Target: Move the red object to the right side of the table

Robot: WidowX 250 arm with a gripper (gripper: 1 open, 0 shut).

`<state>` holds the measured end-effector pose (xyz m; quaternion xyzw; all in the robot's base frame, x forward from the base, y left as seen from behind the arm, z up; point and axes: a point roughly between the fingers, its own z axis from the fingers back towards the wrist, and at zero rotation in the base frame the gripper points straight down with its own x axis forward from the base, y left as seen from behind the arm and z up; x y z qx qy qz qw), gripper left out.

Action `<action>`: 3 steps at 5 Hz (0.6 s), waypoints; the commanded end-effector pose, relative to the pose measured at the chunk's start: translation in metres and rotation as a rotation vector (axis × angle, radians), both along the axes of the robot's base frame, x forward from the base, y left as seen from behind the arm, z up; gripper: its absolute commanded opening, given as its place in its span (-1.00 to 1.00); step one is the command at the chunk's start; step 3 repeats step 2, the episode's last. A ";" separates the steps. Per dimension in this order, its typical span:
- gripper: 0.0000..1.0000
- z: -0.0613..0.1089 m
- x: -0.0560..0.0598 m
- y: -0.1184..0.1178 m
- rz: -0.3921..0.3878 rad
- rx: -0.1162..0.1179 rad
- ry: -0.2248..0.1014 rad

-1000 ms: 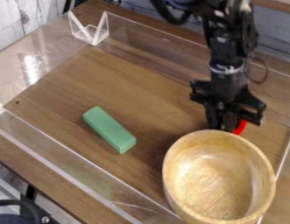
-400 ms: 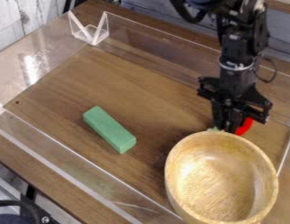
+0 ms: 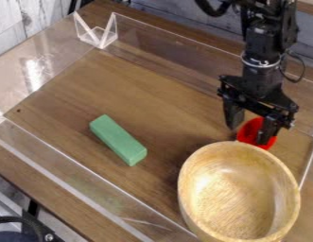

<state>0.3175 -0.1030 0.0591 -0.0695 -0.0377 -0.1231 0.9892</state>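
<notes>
The black fingers [image 3: 258, 128] of the robot gripper stand spread wide, pointing straight down, with the red object [image 3: 258, 135] showing between them at the right side of the tabletop [image 3: 146, 90]. A second ago the same fingers were drawn in close around the little red toy fruit; they have since parted, and the arm has shifted slightly toward the right edge. From this view it cannot be told for certain whether the fruit rests on the wood, though the parted fingers no longer appear to pinch it, which suggests a release. The fruit lies just beyond the rim of the round wooden bowl [image 3: 238, 194], near it but outside it, and close to the low clear acrylic wall [image 3: 311, 142] that bounds the right edge. Well apart to the left, the green rectangular block [image 3: 118, 139] lies flat in the middle of the tabletop, in the same place as before. A small clear stand [image 3: 95, 31] sits at the far left corner. If the fruit is indeed set down, the task reads as all but finished, since the red object now occupies the right side; what seems left is for the arm to lift clear without nudging the fruit, which is round and could roll toward the bowl or the wall.
</notes>
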 end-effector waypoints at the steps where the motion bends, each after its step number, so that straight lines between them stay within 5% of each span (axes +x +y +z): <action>1: -1.00 0.026 0.005 0.005 0.004 -0.016 -0.098; 3: -1.00 0.024 -0.001 0.014 0.022 -0.013 -0.109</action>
